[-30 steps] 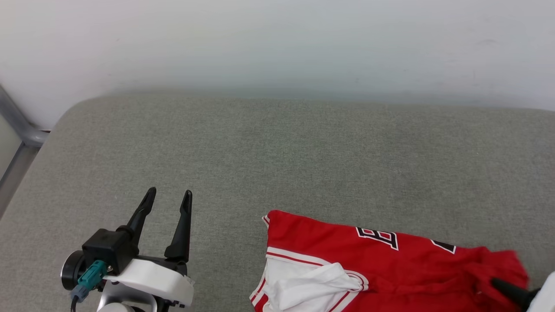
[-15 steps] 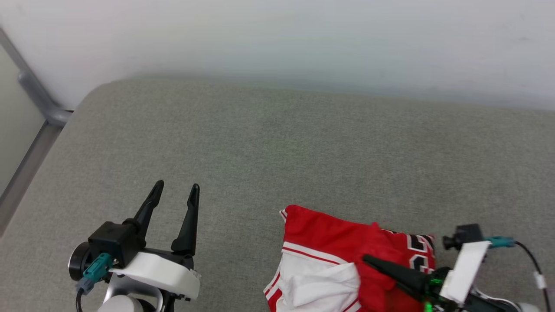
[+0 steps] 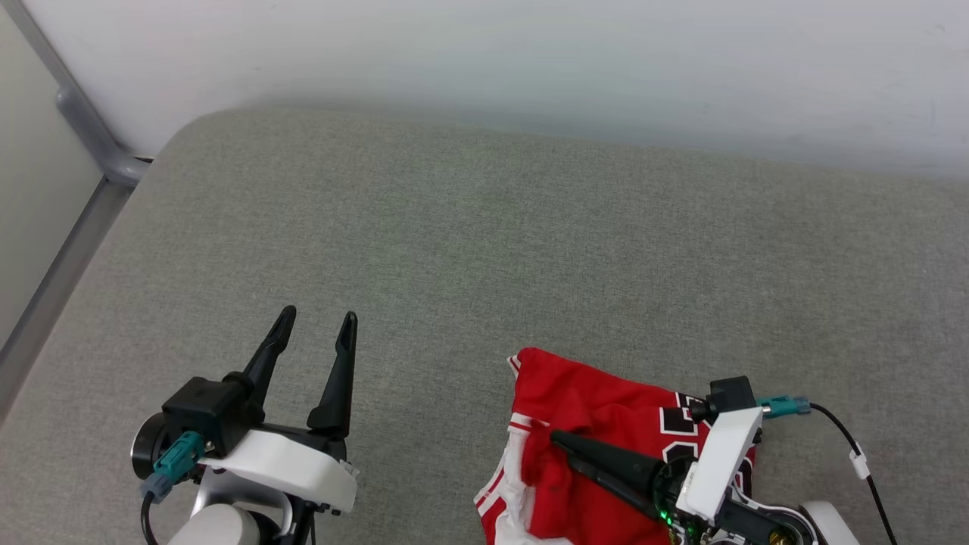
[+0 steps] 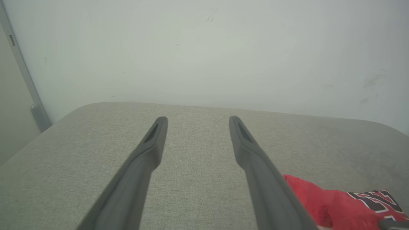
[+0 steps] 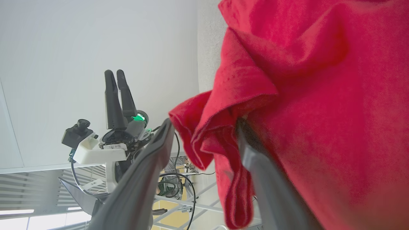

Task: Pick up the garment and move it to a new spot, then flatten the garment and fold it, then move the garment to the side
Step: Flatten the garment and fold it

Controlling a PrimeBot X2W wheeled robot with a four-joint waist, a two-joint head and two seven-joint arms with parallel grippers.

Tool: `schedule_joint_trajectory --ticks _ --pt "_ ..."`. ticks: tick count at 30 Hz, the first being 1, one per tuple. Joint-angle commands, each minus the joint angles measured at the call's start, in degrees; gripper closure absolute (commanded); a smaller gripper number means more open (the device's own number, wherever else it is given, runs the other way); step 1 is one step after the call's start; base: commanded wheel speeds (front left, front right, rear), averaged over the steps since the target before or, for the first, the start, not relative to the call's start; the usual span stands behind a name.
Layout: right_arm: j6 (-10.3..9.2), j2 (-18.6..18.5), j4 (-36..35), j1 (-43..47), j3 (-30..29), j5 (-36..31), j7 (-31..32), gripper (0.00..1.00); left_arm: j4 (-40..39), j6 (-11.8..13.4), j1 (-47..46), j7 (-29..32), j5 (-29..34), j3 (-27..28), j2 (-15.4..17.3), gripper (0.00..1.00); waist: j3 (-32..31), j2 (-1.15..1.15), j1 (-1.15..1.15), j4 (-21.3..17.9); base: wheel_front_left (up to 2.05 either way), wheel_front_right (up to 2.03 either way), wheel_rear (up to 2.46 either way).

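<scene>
The garment [image 3: 606,409], a red T-shirt with white striped trim and a black-and-white graphic, lies bunched on the grey cushion at the lower right. My right gripper [image 3: 564,450] lies over it, pointing left. In the right wrist view its fingers stand apart, so the right gripper [image 5: 203,123] is open, with a loose fold of the red garment [image 5: 319,95] hanging between and over them. My left gripper [image 3: 316,322] hovers open and empty over bare cushion left of the shirt. In the left wrist view the left gripper [image 4: 196,119] has the garment [image 4: 332,204] at its lower right.
The grey cushion [image 3: 484,250] meets a white wall [image 3: 530,60] at the back and has a rounded left corner. A grey metal frame [image 3: 91,144] runs down the far left. A cable [image 3: 855,458] trails from my right wrist. My left gripper [image 5: 116,73] also appears in the right wrist view.
The camera has shifted. My right gripper has swept left across the shirt, dragging red cloth over the white sleeve, so the shirt is narrower and more bunched. The left gripper keeps its pose.
</scene>
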Motion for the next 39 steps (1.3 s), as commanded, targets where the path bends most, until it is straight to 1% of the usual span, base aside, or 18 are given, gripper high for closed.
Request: schedule_joint_trajectory --ticks 1,3,5,8,11,12,15,18,21,24,27,29,33,39 --pt "-0.01 0.05 -0.3 -0.8 0.24 -0.42 -0.38 0.0 0.15 -0.17 -0.43 -0.49 -0.18 0.18 -0.13 0.0 -0.06 0.0 0.0 -0.15 0.0 0.0 0.0" --pt "-0.01 -0.02 -1.69 -0.98 1.09 -1.72 -1.27 0.0 0.49 -0.43 -0.41 -0.43 -0.12 0.18 -0.29 0.0 -0.26 0.0 0.0 -0.46 0.0 0.0 0.0" --pt "-0.01 -1.23 -3.91 -1.01 2.2 -4.79 -3.05 0.0 0.77 -0.62 -0.55 -0.48 0.02 -0.03 -0.53 0.0 -0.57 0.0 0.0 -0.75 0.0 0.0 0.0" --pt "-0.01 -3.28 -7.56 -0.65 3.08 -11.95 -9.86 0.0 1.16 -0.63 -0.52 -0.5 0.41 -0.17 -0.75 0.0 -1.21 0.0 0.0 -1.3 0.0 0.0 0.0" --pt "-0.01 -6.03 -8.43 0.48 3.17 -21.97 -17.52 0.0 1.43 -0.26 -0.07 -0.53 0.65 -0.19 -0.78 0.0 -2.0 0.0 0.0 -1.94 0.0 0.0 0.0" --pt "-0.02 -8.13 -8.49 1.83 1.99 -29.91 -21.65 0.0 1.57 0.05 0.72 -0.58 0.83 0.03 -0.7 0.0 -2.76 0.0 0.0 -2.79 0.0 0.0 0.0" --pt "-0.01 -9.98 -8.86 3.48 -1.3 -36.7 -24.04 0.0 1.65 0.64 1.31 -0.63 0.96 0.53 -0.26 0.0 -3.42 0.0 0.0 -3.83 0.0 0.0 0.0" --pt "-0.01 -10.39 -10.35 5.19 -5.99 -43.58 -26.18 0.0 1.57 1.2 2.08 -0.69 1.11 1.18 0.16 0.0 -4.03 0.0 0.0 -4.79 0.0 0.0 0.0" --pt "-0.01 -10.24 -13.12 7.52 -10.71 -50.96 -28.06 0.0 1.64 1.7 2.69 -0.72 1.4 1.68 0.64 0.0 -4.77 0.0 0.0 -5.77 0.0 0.0 0.0" --pt "-0.01 -8.4 -17.3 9.48 -15.41 -57.79 -31.2 0.0 1.7 2.13 3.22 -0.71 1.57 1.85 0.7 0.0 -5.53 0.0 0.0 -6.55 0.0 0.0 0.0" --pt "-0.01 -6.19 -21.64 11.49 -18.08 -63.52 -35.16 0.0 1.76 2.39 3.73 -0.75 1.9 1.93 0.85 0.0 -6.16 0.0 0.0 -7.2 0.0 0.0 0.0" --pt "-0.02 -5.04 -24.28 12.35 -19.0 -66.18 -37.87 0.0 1.87 2.5 3.95 -0.76 2.13 1.91 0.76 0.0 -6.31 0.0 0.0 -7.52 0.0 0.0 0.0" --pt "-0.02 -3.04 -27.36 14.35 -19.09 -69.07 -41.69 0.0 2.17 2.5 4.34 -0.81 2.72 2.02 0.51 0.0 -6.66 0.0 0.0 -8.1 0.0 0.0 0.0" --pt "-0.02 -1.24 -29.02 16.04 -18.85 -70.34 -41.42 0.0 2.61 2.58 4.72 -0.87 3.82 2.4 0.16 0.0 -6.71 0.0 0.0 -8.43 0.0 0.0 0.0"
